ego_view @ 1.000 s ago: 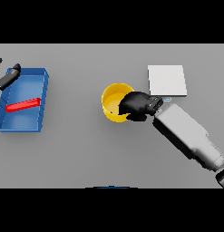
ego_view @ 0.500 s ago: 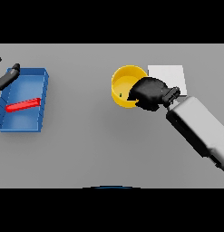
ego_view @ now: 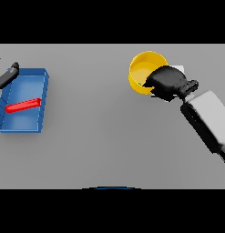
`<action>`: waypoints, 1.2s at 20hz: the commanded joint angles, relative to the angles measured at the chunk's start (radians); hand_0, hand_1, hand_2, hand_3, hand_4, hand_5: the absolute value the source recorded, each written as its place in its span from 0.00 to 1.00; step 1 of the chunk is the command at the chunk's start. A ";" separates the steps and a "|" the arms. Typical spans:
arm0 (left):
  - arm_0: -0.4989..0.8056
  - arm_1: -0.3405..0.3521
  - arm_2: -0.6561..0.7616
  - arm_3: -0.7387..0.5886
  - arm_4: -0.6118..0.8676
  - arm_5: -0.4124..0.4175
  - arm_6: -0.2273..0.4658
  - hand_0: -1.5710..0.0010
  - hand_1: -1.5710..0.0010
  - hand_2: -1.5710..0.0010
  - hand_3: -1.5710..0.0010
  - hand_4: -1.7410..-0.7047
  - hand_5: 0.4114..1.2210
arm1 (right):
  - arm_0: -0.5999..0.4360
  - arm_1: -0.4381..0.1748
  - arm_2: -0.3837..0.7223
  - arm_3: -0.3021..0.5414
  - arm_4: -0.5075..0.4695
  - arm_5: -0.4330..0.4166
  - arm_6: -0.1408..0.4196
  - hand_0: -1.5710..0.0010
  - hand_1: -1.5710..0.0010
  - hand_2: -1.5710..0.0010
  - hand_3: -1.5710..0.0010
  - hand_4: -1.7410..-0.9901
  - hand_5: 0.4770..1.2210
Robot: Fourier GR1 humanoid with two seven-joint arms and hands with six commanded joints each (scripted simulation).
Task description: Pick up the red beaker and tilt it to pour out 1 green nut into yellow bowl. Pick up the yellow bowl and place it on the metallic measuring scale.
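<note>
Yellow bowl [ego_view: 145, 68], seen from the head view, sits at the upper right of the grey bench [ego_view: 100, 136], its rim tipped toward the viewer so that the pale inner floor shows. A tiny green nut [ego_view: 140, 83] lies inside near the lower left wall. The right robot hand [ego_view: 167, 83] is clenched round the bowl's lower right rim, dark fingers curled over the edge, and its white and grey forearm [ego_view: 207, 118] runs off toward the lower right. Behind the hand and bowl, only a small white corner of the metallic measuring scale [ego_view: 178, 69] shows; the bowl overlaps it in the picture, though whether the two touch cannot be told. Far to the left, well apart from the bowl, a blue tray [ego_view: 41, 98] rests on the bench, and a red beaker [ego_view: 23, 105] lies on its side within it, slanted slightly upward to the right. The left robot hand [ego_view: 7, 76] shows at the left edge, just over the tray's upper left corner; whether its fingers are released or clenched cannot be told.
</note>
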 commanded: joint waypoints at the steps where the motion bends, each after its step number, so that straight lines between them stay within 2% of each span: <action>1: 0.005 0.007 0.005 0.006 0.005 -0.008 -0.004 1.00 1.00 1.00 1.00 0.97 0.39 | -0.007 -0.009 -0.013 0.034 -0.001 -0.014 -0.016 0.00 0.00 0.02 0.27 0.00 1.00; 2: 0.009 0.006 0.006 -0.006 0.012 -0.009 -0.002 1.00 1.00 1.00 1.00 0.97 0.39 | -0.016 -0.013 -0.015 0.063 0.010 -0.033 -0.016 0.00 0.00 0.02 0.27 0.00 1.00; 3: 0.014 0.001 0.002 -0.009 0.008 -0.002 -0.005 1.00 1.00 1.00 1.00 0.97 0.39 | -0.028 -0.019 -0.022 0.099 0.014 -0.055 -0.038 0.00 0.00 0.02 0.27 0.00 1.00; 8: 0.021 0.014 -0.004 -0.010 0.000 -0.007 0.005 1.00 1.00 1.00 1.00 0.98 0.40 | -0.059 -0.008 -0.050 0.264 0.027 -0.125 -0.050 0.00 0.00 0.03 0.26 0.00 1.00; 12: 0.013 0.010 0.003 -0.004 0.007 -0.011 0.006 1.00 1.00 1.00 1.00 0.98 0.37 | -0.076 0.008 -0.067 0.396 0.039 -0.187 -0.062 0.00 0.00 0.07 0.19 0.00 1.00; 15: 0.011 0.010 -0.002 -0.014 0.003 -0.007 0.012 1.00 1.00 1.00 1.00 0.98 0.37 | -0.088 0.021 -0.084 0.453 0.021 -0.189 -0.075 0.00 0.00 0.09 0.15 0.00 1.00; 16: 0.013 0.004 -0.003 -0.006 0.001 -0.001 0.013 1.00 1.00 1.00 1.00 0.98 0.37 | -0.088 0.020 -0.087 0.475 0.021 -0.198 -0.094 0.00 0.00 0.10 0.14 0.00 1.00; 17: 0.015 0.004 -0.005 -0.015 0.003 -0.001 0.018 1.00 1.00 1.00 1.00 0.98 0.37 | -0.095 0.032 -0.090 0.494 0.019 -0.193 -0.077 0.01 0.00 0.11 0.13 0.00 1.00; 18: 0.015 0.004 -0.003 -0.015 0.003 0.002 0.009 1.00 1.00 1.00 1.00 0.98 0.37 | -0.095 0.039 -0.092 0.506 0.016 -0.191 -0.085 0.01 0.00 0.11 0.10 0.00 1.00; 21: 0.012 0.009 -0.002 -0.008 0.002 -0.010 0.011 1.00 1.00 1.00 1.00 0.98 0.37 | -0.107 0.051 -0.101 0.535 0.008 -0.178 -0.085 0.10 0.00 0.13 0.05 0.00 1.00; 23: 0.010 0.009 -0.002 -0.008 0.002 -0.010 0.014 1.00 1.00 1.00 1.00 0.98 0.37 | -0.101 0.044 -0.101 0.522 0.005 -0.156 -0.083 0.11 0.00 0.12 0.13 0.00 1.00; 24: 0.014 0.003 -0.004 -0.003 0.002 -0.009 0.011 1.00 1.00 1.00 1.00 0.98 0.38 | -0.099 0.046 -0.102 0.525 0.005 -0.152 -0.083 0.15 0.07 0.09 0.24 0.00 1.00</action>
